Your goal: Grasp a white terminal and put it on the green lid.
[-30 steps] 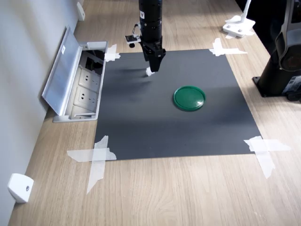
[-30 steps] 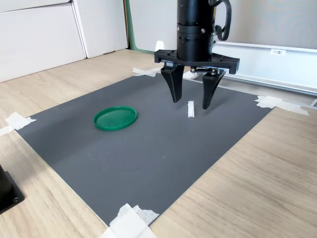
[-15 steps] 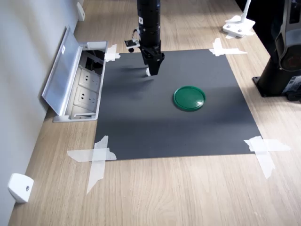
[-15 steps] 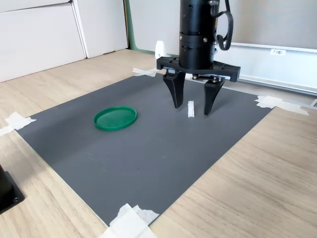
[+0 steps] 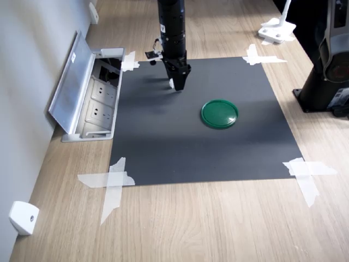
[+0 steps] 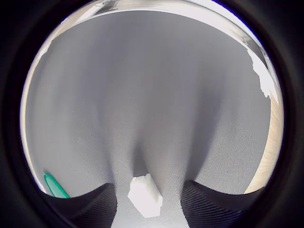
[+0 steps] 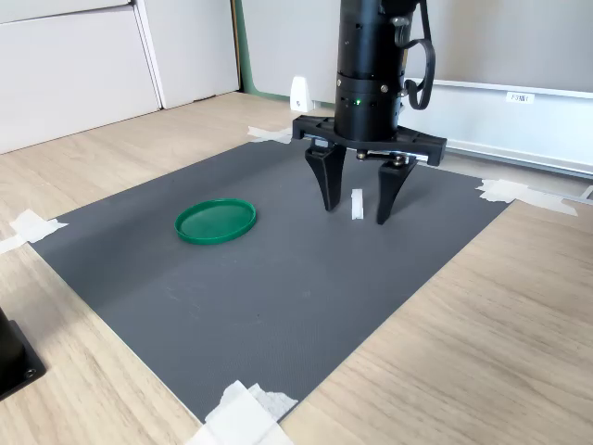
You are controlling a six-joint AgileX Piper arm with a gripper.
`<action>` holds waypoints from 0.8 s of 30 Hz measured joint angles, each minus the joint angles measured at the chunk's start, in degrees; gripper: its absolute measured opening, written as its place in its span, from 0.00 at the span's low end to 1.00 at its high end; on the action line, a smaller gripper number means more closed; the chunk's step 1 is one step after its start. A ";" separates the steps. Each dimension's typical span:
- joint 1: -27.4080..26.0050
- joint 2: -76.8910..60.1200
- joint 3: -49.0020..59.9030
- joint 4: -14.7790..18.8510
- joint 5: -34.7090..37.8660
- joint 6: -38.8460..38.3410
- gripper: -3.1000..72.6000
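Standing over the far part of the dark mat [image 5: 196,131] in the first exterior view, the gripper [image 5: 178,85] points straight down, and the terminal [image 5: 172,83] shows only as a white speck at its tips, so contact is hard to judge there. The lid [image 5: 219,113] lies well apart toward the first exterior view's right, with bare mat between them.

In the wrist view, the terminal [image 6: 145,195] rests on the mat between the two dark fingers [image 6: 92,206], a gap on either side.

In the second exterior view, the gripper [image 7: 354,214] is spread open around the upright terminal [image 7: 357,204], holding nothing. The lid [image 7: 216,221] sits to the second exterior view's left; the taped mat edges are clear of both.
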 joint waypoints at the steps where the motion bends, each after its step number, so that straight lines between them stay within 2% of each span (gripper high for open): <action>1: 0.00 0.00 0.00 0.00 0.00 -0.12 0.76; 6: 0.00 0.00 0.00 0.45 0.00 -0.91 0.62; 16: 0.00 0.00 0.00 0.98 -0.42 -2.75 0.19; 18: 0.00 -0.36 0.00 0.98 -0.42 -2.75 0.17; 24: 1.54 -5.37 0.95 0.71 0.10 -4.24 0.17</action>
